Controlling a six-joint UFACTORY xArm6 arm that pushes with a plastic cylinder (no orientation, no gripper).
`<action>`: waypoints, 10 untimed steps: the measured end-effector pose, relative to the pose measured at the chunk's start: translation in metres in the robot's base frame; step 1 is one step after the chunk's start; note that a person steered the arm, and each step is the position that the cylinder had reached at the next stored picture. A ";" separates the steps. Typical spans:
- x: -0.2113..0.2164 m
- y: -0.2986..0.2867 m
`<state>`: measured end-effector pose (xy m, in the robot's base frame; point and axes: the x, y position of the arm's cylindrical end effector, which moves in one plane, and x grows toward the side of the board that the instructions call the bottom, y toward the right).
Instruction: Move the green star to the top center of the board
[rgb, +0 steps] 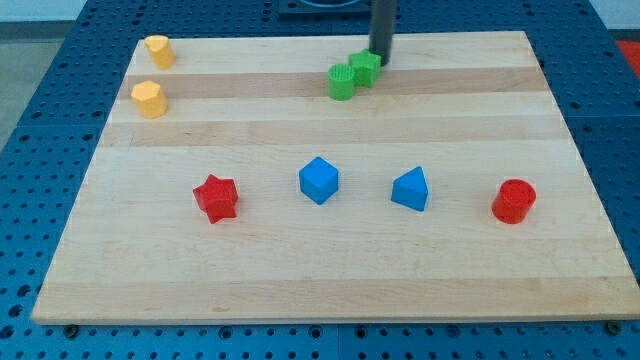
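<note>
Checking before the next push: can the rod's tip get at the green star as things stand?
Probably yes. My tip is right at the green star, on its upper-right side, nothing between them. The other green block sits against the star's lower left, away from the tip.

Near the board's (560, 120) top centre: green cylinder (342, 82), touching green star (365, 68) up and to its right. My tip (380, 58) just right of that star, at its upper edge, touching or nearly so. At top left: one yellow block (158, 50), a second yellow block (149, 99) below it, apart. Across the lower middle, left to right, well spaced: red star (215, 197), blue cube (318, 180), blue wedge (410, 189), red cylinder (514, 201).
</note>
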<state>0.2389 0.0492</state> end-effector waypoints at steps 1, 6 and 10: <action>-0.006 0.000; 0.047 0.037; 0.013 -0.053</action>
